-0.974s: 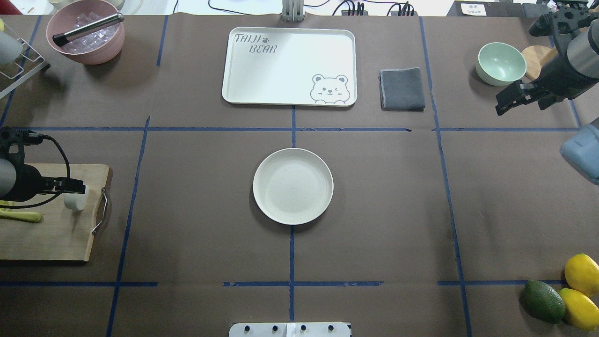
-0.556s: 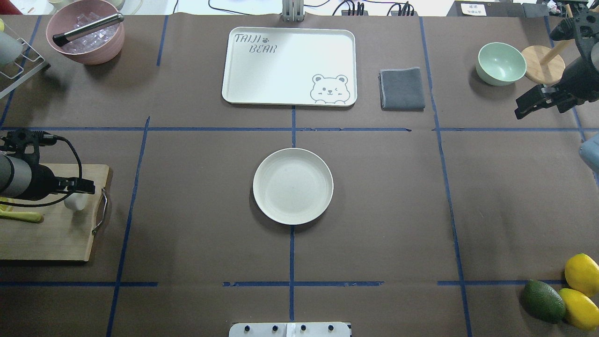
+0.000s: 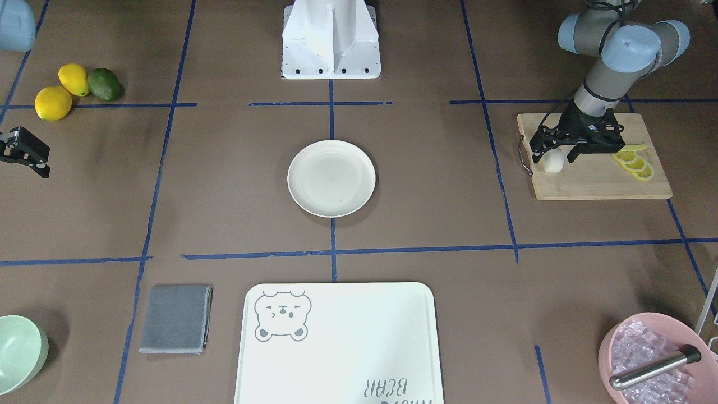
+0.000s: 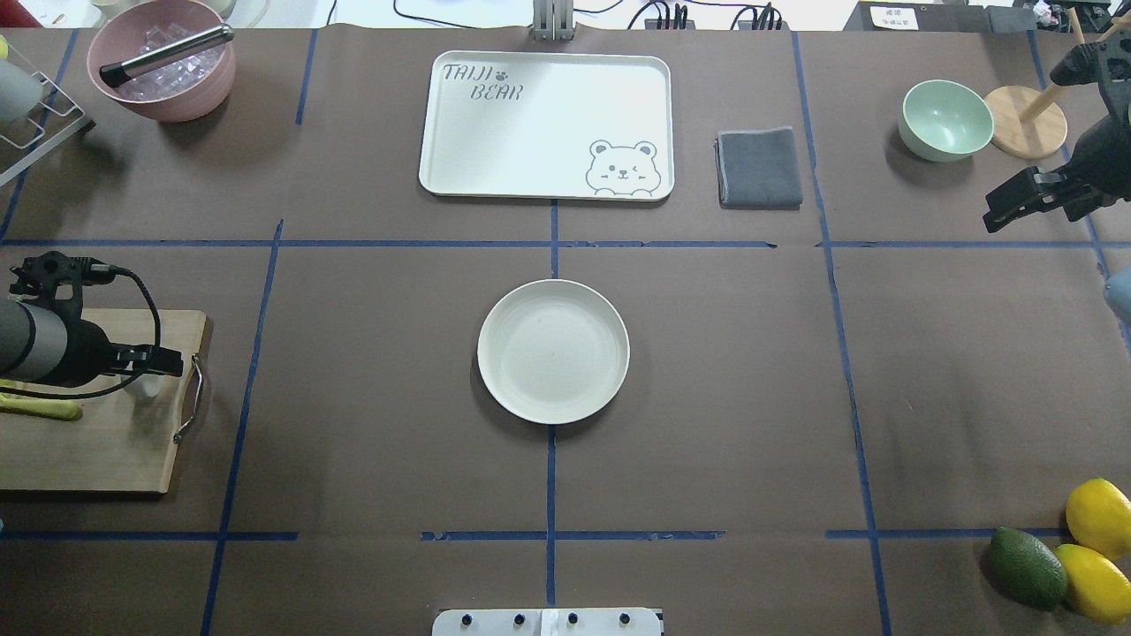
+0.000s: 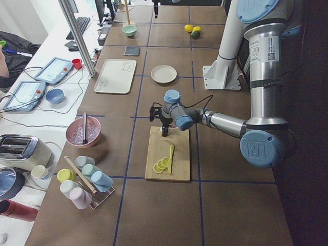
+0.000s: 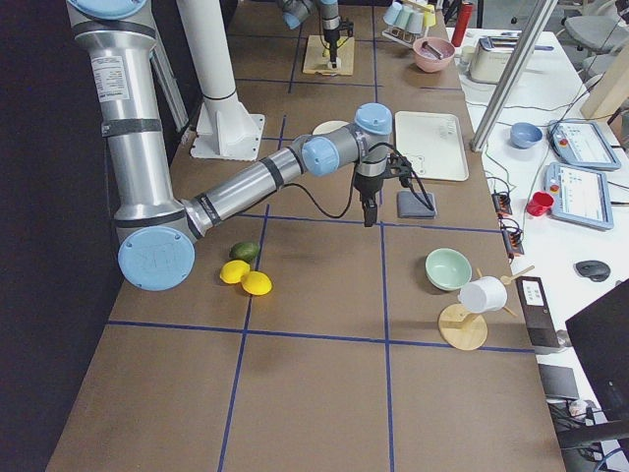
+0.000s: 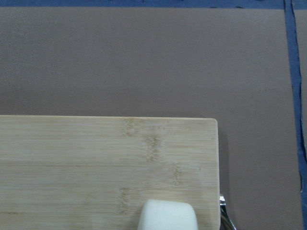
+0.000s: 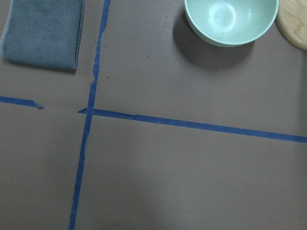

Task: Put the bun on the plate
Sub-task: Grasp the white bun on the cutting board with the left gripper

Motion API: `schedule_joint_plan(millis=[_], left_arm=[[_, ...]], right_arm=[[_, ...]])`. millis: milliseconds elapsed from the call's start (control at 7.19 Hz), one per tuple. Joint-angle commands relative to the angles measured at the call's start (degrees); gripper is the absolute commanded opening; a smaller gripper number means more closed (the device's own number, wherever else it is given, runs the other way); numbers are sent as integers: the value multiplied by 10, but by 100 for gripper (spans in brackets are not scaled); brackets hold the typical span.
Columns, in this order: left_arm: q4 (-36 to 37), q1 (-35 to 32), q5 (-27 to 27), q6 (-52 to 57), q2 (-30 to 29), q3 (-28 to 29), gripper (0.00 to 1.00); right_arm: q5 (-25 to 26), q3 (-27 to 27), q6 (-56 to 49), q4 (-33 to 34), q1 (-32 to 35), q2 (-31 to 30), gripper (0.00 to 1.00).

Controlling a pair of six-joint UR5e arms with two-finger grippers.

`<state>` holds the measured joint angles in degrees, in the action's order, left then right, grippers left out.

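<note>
The bun (image 3: 553, 162) is a small white lump standing near the handle end of a wooden cutting board (image 3: 594, 182). My left gripper (image 3: 554, 156) is lowered over it, open, with one finger on each side. From overhead the bun (image 4: 143, 386) is mostly hidden under that gripper (image 4: 163, 364). The left wrist view shows only the bun's top (image 7: 168, 215) at the bottom edge, with no fingers in view. The round cream plate (image 4: 553, 352) lies empty at the table's middle, far from the bun. My right gripper (image 4: 1003, 210) hovers open at the far right edge.
Lemon slices (image 3: 634, 163) lie on the board to the left of the bun. A bear-print tray (image 4: 546, 124), grey cloth (image 4: 758, 168), green bowl (image 4: 945, 119) and pink bowl of ice (image 4: 162, 60) line the far side. Lemons (image 4: 1096, 517) and an avocado (image 4: 1025, 567) sit front right.
My left gripper has come down a little and now covers more of the bun. The right arm has drawn back toward the right edge.
</note>
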<state>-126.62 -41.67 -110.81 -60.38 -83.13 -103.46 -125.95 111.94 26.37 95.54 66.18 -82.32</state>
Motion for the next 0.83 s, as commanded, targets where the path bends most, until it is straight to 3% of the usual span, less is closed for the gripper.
schedule_joint_plan(millis=[0, 139, 556, 695], left_arm=[[1, 4, 1, -1, 2, 0, 89], [1, 4, 0, -1, 2, -1, 84], [1, 4, 1, 0, 4, -3, 52], [1, 4, 1, 0, 4, -3, 45]], right_arm=[[0, 0, 0, 0, 0, -2, 99], [0, -1, 0, 0, 0, -1, 99], [-1, -1, 1, -1, 0, 0, 100], [-1, -1, 1, -1, 0, 0, 99]])
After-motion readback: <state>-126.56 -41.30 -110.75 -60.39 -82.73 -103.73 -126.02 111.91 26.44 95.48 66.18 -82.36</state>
